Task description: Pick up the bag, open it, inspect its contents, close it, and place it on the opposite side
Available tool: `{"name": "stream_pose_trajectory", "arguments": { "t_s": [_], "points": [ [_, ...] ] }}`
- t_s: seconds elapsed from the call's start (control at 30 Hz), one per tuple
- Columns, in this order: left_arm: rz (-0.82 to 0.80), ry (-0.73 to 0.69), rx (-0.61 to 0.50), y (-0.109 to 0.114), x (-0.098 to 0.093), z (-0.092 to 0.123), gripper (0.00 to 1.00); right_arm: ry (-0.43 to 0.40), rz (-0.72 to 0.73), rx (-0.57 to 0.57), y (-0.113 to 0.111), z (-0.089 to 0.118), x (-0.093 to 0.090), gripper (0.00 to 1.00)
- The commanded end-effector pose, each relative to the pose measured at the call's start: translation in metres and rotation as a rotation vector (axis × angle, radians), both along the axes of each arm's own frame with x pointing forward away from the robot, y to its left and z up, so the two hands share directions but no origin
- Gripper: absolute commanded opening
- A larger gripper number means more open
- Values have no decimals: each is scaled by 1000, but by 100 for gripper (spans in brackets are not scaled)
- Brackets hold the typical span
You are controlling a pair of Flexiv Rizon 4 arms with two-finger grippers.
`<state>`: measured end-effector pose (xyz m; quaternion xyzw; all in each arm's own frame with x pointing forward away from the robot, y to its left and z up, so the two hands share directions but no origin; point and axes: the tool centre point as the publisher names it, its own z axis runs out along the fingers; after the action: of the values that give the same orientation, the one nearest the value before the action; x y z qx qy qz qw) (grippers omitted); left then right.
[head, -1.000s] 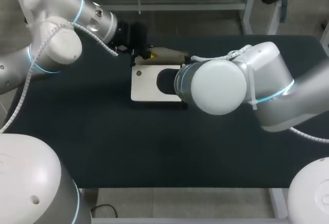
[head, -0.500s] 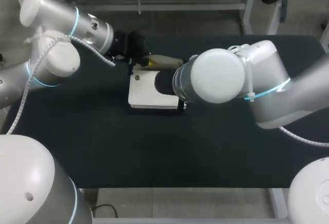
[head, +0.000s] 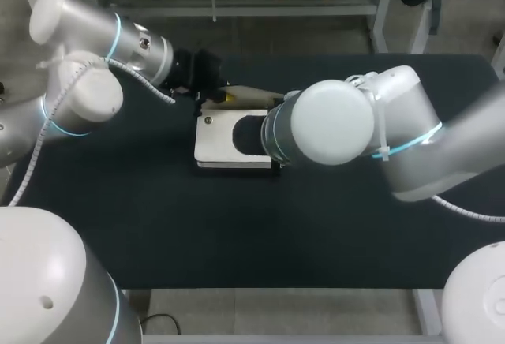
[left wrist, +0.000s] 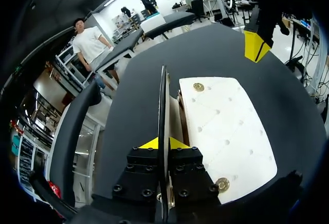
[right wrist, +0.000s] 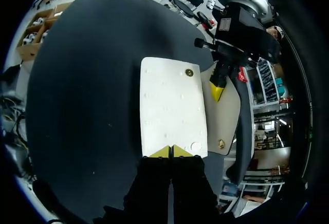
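Grip first: the left fingers (left wrist: 160,144) are pinched shut on the thin tan flap (left wrist: 163,100) of the flat, cream-white rectangular bag (head: 225,135). The flap stands on edge between them and runs straight ahead of the tips.

The bag's body lies flat near the middle of the black bench (head: 158,226), just beside the left fingers. Its long axis is parallel to them, running across the bench from my left side towards my right. A brass snap stud (left wrist: 198,86) faces up near the panel's far corner.

The right fingers (right wrist: 171,152) are drawn together with nothing visible between them. They sit at the short end of the bag on my right arm's side, so the long axis points straight away from them. I cannot tell whether they touch the panel.

The flap seems to join the body along the long edge farther from me, so opening wider probably means swinging it about that edge, away from the panel. The left arm already holds the flap, and the right is well placed to steady the end. Unpinned, the light body might slide or lift with the pull.
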<state>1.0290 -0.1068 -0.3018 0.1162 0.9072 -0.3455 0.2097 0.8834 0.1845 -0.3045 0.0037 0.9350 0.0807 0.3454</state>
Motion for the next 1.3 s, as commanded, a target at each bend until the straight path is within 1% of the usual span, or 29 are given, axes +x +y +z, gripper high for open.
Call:
{"name": "stream_pose_trajectory", "arguments": {
  "t_s": [0.03, 0.17, 0.37, 0.4, 0.47, 0.5, 0.53, 0.57, 0.6, 0.7, 0.8, 1.2, 1.3],
  "points": [
    [-7, -15, 18, 3, 6, -6, 0, -25, -6, -25, 17, -23, -12, 0],
    [-8, -12, 18, 8, 11, -10, 0, -20, -17, -42, 23, -33, -15, 0],
    [-15, -2, -2, 9, 11, -16, 0, -26, -29, -38, 29, -45, -15, 0],
    [-20, -1, -3, 9, 11, -16, 0, -31, -31, -38, 29, -47, -15, 5],
    [-32, -1, -1, 9, 10, -17, 0, -35, -29, -36, 30, -50, -15, 25],
    [-40, -2, 1, 8, 9, -18, 0, -39, -33, -38, 30, -52, -14, 31],
    [-46, -2, 3, 8, 9, -18, 0, -40, -34, -39, 29, -53, -14, 34],
    [-53, 0, 6, 7, 9, -19, 0, -44, -39, -42, 28, -56, -13, 42],
    [-57, 2, 8, 7, 9, -19, 0, -45, -42, -43, 28, -57, -12, 47],
    [-62, 7, 18, 6, 10, -21, 0, -47, -56, -46, 26, -60, -10, 53],
    [-67, 13, 23, 5, 10, -23, 0, -54, -74, -45, 23, -62, -8, 50],
    [-92, 34, 27, 1, 5, -29, 0, -78, -110, -43, 20, -63, 10, 44],
    [-100, 37, 27, 1, 3, -29, 0, -78, -112, -43, 20, -65, 14, 40]
  ]
}}
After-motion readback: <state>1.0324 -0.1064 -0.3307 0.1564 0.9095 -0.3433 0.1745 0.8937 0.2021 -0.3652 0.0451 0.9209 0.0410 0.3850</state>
